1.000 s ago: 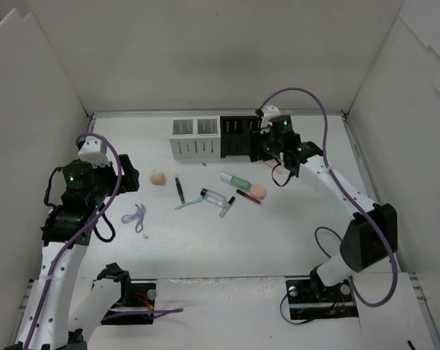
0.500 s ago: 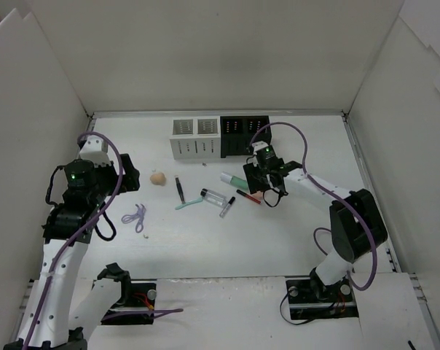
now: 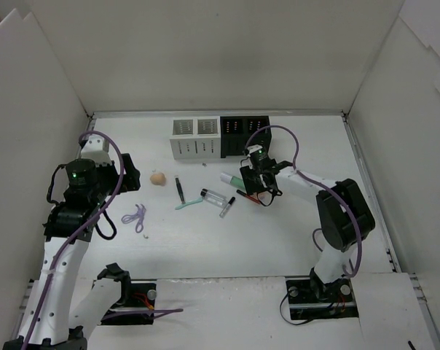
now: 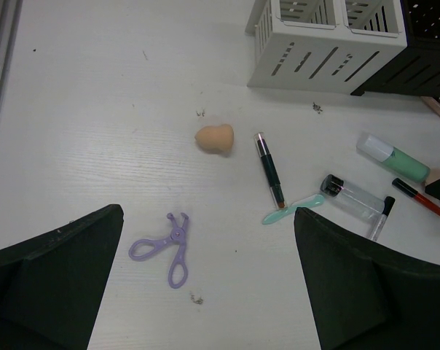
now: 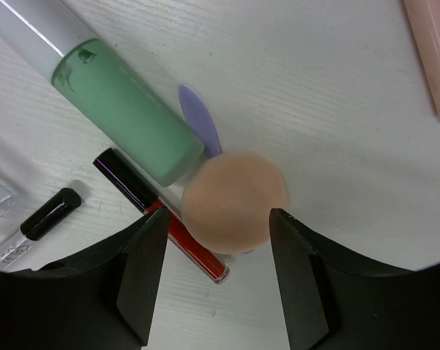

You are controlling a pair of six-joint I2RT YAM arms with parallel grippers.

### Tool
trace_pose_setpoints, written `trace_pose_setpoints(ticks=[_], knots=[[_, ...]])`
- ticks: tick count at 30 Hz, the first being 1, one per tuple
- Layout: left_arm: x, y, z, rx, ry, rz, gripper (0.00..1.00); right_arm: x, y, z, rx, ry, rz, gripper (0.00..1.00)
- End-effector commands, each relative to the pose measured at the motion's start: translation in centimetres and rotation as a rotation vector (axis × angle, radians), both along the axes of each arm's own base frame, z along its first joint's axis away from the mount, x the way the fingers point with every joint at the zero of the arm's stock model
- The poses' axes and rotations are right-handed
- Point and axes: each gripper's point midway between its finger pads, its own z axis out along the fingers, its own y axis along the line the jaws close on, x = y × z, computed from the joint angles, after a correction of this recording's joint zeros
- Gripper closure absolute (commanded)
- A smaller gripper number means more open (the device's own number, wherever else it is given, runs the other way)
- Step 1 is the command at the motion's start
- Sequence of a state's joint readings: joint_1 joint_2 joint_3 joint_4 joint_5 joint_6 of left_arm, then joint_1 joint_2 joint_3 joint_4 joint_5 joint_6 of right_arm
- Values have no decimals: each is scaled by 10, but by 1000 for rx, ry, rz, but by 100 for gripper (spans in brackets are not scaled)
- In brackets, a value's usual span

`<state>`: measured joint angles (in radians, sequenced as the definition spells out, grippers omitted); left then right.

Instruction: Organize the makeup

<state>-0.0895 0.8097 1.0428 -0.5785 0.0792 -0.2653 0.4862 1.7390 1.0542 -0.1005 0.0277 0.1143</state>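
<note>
Now: two peach sponges (image 4: 214,138) (image 5: 234,200); right fingers (image 5: 143,277) straddle one, grip unclear; left fingers (image 4: 52,284) wide open, empty.

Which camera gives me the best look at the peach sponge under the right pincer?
Right wrist: the sponge fills the centre between the fingers, beside the mint-green tube. Top external: the right pincer hides it. Left wrist barely catches it at the frame edge.

We can read no word, brand, number or sign anywhere. We see a faint mark on the mint-green tube (image 5: 125,120) and tiny print on the thin black-capped stick (image 5: 16,244), both illegible.
</note>
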Motion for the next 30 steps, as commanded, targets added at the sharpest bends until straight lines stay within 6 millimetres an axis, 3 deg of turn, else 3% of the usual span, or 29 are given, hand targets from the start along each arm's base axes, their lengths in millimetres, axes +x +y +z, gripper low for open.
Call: trace_pose_setpoints(ticks=[1,8,13,18,21,25,30], knots=[[8,-1,25,-14,-79,-1,1,20,8,18,17,-73,-34,46],[8,0,25,-11,-79,1,1,22,7,10,-1,-56,-55,49],[7,1,25,-9,-83,5,1,22,4,10,-10,-59,-71,65],[6,1,27,-11,-89,4,0,24,-7,29,-47,-107,-93,88],[7,1,26,-10,-84,4,1,23,-11,52,-53,-151,-93,94],[7,0,27,-12,-87,4,1,30,-11,107,0,-261,-97,98],[6,1,28,-10,-89,9,1,55,-1,182,132,-396,-78,98]])
